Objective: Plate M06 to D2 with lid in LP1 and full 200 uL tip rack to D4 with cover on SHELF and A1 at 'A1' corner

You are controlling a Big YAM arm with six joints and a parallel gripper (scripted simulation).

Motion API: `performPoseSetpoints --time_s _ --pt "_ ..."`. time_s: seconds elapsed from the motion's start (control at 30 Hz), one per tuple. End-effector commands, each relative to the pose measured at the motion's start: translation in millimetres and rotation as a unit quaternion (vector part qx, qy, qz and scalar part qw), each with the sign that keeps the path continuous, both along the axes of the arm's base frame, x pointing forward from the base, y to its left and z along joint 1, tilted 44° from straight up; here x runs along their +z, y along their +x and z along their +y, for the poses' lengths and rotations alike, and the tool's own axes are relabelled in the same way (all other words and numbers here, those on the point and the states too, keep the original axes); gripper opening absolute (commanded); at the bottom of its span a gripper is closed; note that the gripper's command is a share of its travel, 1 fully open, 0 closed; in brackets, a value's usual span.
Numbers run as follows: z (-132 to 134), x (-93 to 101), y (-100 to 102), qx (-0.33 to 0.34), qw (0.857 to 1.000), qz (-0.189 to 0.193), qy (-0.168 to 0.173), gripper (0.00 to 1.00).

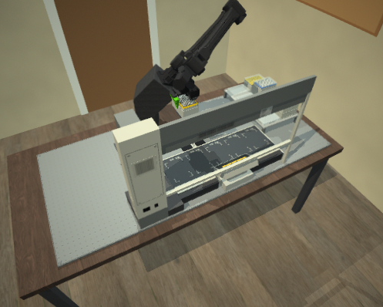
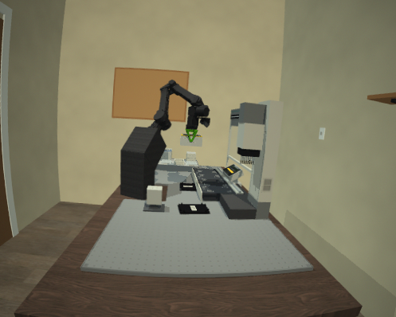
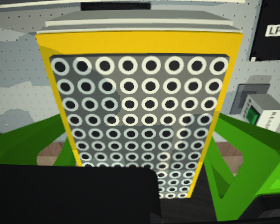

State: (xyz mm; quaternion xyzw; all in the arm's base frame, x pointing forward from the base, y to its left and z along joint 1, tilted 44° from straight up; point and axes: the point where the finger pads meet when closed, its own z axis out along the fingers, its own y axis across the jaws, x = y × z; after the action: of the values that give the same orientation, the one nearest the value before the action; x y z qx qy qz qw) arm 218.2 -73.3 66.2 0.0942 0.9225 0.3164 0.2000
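Evidently the gripper (image 3: 141, 165) is clamped on a yellow tip rack (image 3: 141, 100), its green fingers pressed against the two long sides so the rack hangs level beneath the wrist, well above the table. From the wrist camera every place that shows wears a pale ring on the grey field, with no coloured plate or dark hole among them, though the nearest rows are hidden behind the gripper body — so it looks a full rack. Whether a clear cover sits on it cannot be told, and no size label faces any camera. Gripping across the narrow width keeps the tip field unobstructed and the short ends free, which should suit lowering the rack between deck brackets. Beyond and to the right of the gripper lies the dark pad marked LP1 (image 3: 271, 35), and nearer on that side a small grey box with a green button (image 3: 261, 110), presumably READY. In the top view the rack (image 1: 188, 103) hangs behind the long grey gantry (image 1: 237, 106) of the liquid handler, with the remaining shelf labware (image 1: 257, 82) well off to one side and the dark deck (image 1: 218, 150) on the gantry's far side. My judgement is that this is mid-carry toward D4, with lowering and seating yet to come.
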Motion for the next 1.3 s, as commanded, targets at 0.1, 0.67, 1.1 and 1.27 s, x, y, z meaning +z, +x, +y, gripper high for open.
performPoseSetpoints --time_s 0.1,0.67,1.1,1.27 --pt "-18 13.1 16 0.004 0.999 -0.024 -0.026 0.0" --pt "-18 13.1 16 0.004 0.999 -0.024 -0.026 0.0" --pt "-22 19.7 40 0.002 1.0 -0.019 -0.018 0.0" --pt "-29 27.8 63 0.002 1.0 -0.019 -0.017 0.0"
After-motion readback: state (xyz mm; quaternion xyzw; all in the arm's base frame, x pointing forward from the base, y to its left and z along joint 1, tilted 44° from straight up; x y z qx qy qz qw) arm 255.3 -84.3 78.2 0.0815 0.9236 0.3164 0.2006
